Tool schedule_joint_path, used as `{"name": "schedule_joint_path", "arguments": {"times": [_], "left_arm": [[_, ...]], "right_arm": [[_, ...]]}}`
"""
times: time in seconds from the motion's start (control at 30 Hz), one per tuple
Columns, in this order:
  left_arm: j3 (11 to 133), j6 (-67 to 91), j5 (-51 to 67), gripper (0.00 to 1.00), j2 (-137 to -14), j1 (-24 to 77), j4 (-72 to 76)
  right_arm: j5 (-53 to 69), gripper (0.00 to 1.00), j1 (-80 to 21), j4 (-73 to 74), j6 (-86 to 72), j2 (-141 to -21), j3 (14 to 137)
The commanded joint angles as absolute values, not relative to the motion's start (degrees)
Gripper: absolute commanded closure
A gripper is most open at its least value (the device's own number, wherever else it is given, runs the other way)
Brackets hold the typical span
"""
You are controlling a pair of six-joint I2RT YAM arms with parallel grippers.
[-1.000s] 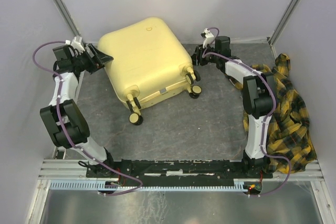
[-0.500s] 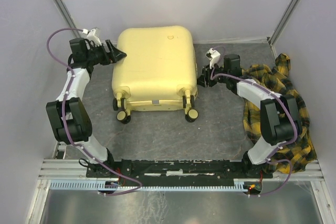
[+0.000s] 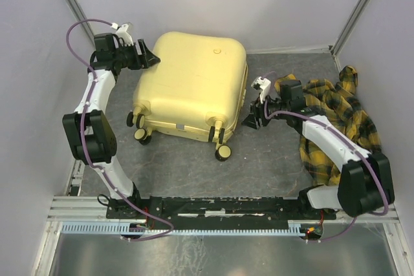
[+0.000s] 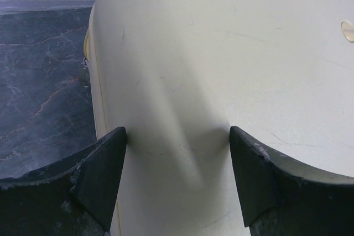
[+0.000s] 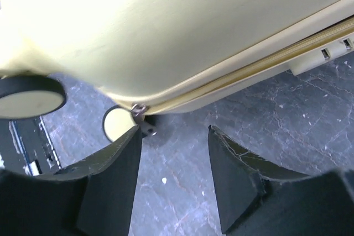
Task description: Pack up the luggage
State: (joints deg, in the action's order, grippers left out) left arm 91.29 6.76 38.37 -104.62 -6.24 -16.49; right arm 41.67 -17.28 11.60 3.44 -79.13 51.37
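Luggage here is a large pale yellow hard-shell suitcase with rounded corners. You see it zipped shut, lying flat on its broad side on the dark grey stone-patterned floor, left of centre between your two arms. Its small black-and-yellow wheels point toward the arm bases.

Your left gripper sits at the suitcase's far left corner. In the wrist view its black fingers are spread wide over the yellow shell with nothing clamped between them; whether the tips touch the shell cannot be told.

Your right gripper is just beside the suitcase's near right corner, well above the floor. Its jaws stand apart and hold nothing, with only bare floor between them. Just beyond its tips are the zip seam and a small metal zip pull.

A crumpled yellow-and-black plaid shirt lies along the right side, under your right arm.
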Motion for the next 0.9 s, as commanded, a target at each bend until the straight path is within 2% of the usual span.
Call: {"name": "schedule_joint_path", "arguments": {"times": [0.0, 0.1, 0.17, 0.3, 0.43, 0.67, 0.87], "left_arm": [[90.2, -0.2, 37.4, 0.21, -101.8, -5.0, -26.7], [87.9, -0.6, 37.6, 0.2, -98.6, -5.0, -26.5], [86.5, -0.5, 37.5, 0.2, -96.3, -4.9, -26.2], [83.7, 1.0, 36.3, 0.19, -92.9, -5.0, -25.0], [81.4, 2.0, 35.5, 0.19, -91.2, -5.0, -24.8], [77.7, 3.7, 34.7, 0.19, -88.3, -5.0, -22.8], [76.7, 3.4, 33.7, 0.19, -86.6, -5.0, -23.1]], "right_arm": [[46.5, 0.38, -16.3, 16.7, 5.0, -71.9, 48.9], [45.9, 0.33, -18.2, 14.3, 1.2, -68.7, 44.5], [41.1, 0.3, -20.0, 11.7, -1.3, -66.6, 41.1], [26.3, 0.31, -23.7, 4.3, -4.0, -59.4, 34.6], [18.0, 0.31, -28.4, 1.7, -2.3, -56.4, 31.2], [14.2, 0.31, -33.9, -7.1, 0.1, -60.1, 28.0], [5.9, 0.33, -41.7, -13.1, 0.9, -64.8, 29.2]]}}
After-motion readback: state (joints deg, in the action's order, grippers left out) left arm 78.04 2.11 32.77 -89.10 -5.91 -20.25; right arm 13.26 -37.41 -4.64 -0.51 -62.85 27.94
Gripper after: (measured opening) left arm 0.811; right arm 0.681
